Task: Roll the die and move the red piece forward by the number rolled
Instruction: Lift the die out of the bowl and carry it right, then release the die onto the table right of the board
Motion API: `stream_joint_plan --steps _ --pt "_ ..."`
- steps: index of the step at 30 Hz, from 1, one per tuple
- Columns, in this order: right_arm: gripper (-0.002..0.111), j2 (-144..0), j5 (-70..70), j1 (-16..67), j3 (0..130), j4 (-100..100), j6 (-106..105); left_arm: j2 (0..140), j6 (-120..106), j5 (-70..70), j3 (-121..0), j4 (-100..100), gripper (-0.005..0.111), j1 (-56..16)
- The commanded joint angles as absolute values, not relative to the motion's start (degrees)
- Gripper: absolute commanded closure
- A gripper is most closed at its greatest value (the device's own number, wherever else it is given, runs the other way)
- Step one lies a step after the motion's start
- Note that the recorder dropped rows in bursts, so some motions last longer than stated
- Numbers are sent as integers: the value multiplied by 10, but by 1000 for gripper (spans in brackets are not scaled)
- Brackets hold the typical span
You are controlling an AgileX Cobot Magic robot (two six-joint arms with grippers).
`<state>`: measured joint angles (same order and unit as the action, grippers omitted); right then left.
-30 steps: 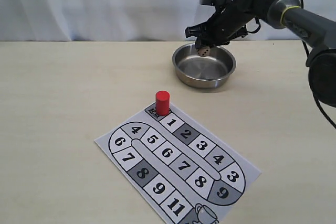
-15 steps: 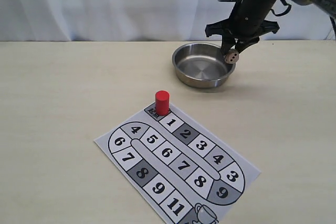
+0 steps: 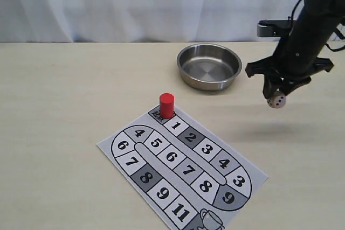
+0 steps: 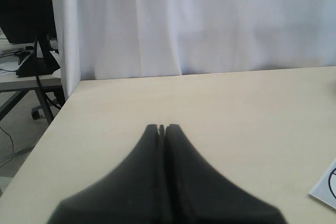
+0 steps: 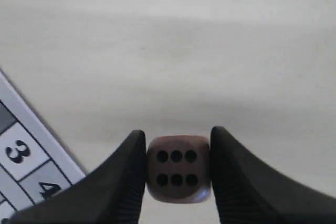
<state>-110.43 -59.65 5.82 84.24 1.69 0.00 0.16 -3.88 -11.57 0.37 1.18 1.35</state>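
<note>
My right gripper (image 3: 277, 98) hangs above the table to the right of the steel bowl (image 3: 209, 67), shut on the die (image 3: 277, 100). In the right wrist view the brown die (image 5: 178, 169) sits pinched between both fingers of that gripper (image 5: 178, 167), its six-pip face toward the camera. The red piece (image 3: 166, 105) stands upright at the start square of the numbered board (image 3: 181, 165). My left gripper (image 4: 161, 128) is shut on nothing over bare table and does not appear in the exterior view.
The board's corner (image 5: 23, 158) shows beside the right fingers. A white curtain (image 3: 135, 4) backs the table. The table's edge (image 4: 50, 124) and a stand with cables (image 4: 37, 64) lie beyond the left gripper.
The right gripper has carried the die out from over the bowl, rightward and toward the front. The red piece and board have not moved.
</note>
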Motion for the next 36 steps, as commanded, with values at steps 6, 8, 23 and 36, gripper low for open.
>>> stream_joint_plan --steps 6,8,23,36 --pt "104 -988 -414 -10 635 -121 15 0 -36 -105 0 8 107 13" --pt "104 -984 -377 -21 611 -149 35 0 -36 -105 0 8 107 13" --pt "104 -1008 -321 -27 592 -318 193 0 -36 -107 0 8 107 13" --pt "30 -1009 -417 -27 636 283 -365 0 -36 -108 0 8 107 13"
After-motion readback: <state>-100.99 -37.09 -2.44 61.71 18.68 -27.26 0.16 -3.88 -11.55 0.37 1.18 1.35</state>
